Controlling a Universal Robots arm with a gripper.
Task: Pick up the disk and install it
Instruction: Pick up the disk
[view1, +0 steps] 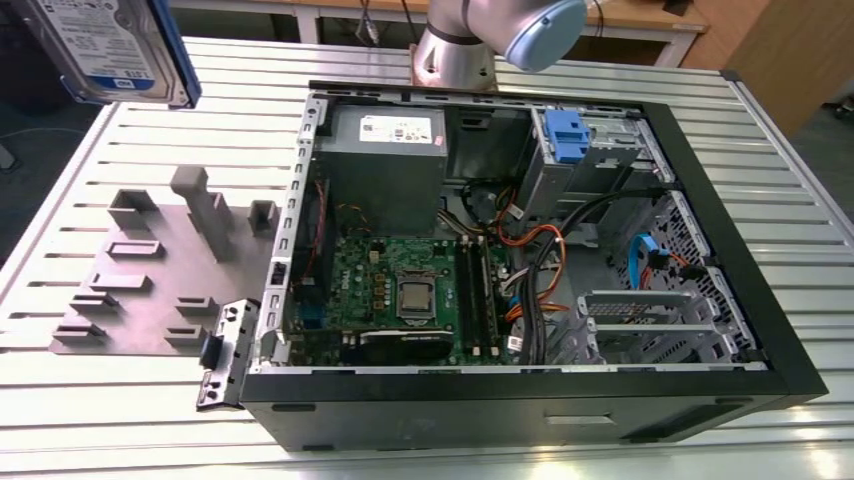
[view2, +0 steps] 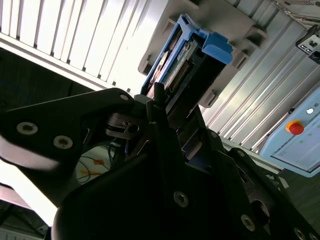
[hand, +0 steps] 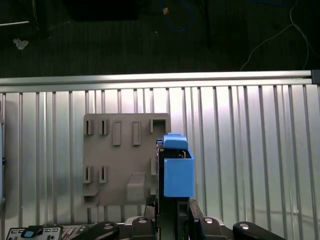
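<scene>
Pick-up half looks done, install half not yet; the disk is up in the air at the far corner on the exterior view's left, clear of the tabletop and well apart from the PC case; its label side faces the exterior cam, w/ the blue carrier rail along one edge

In the second wrist view the claw is pinching the disk by one end; the black fingers are pressed against its two faces, w/ the blue rail & connector edge sticking out past them; grip looks square, no obvious tilt, though most of the contact is hidden by the claw body

The first wrist view looks along the disk edge-on; it hangs over the grey fixture plate on the slatted tabletop, and as far as I can tell it's not touching the plate

What's left: the case lies on its side, lid off, board & cables exposed; the drive cage sits by its far corner, w/ a separate blue tab on it; the disk is nowhere near that cage, so by my read the entire install part is outstanding; the arm stands behind the case
</scene>
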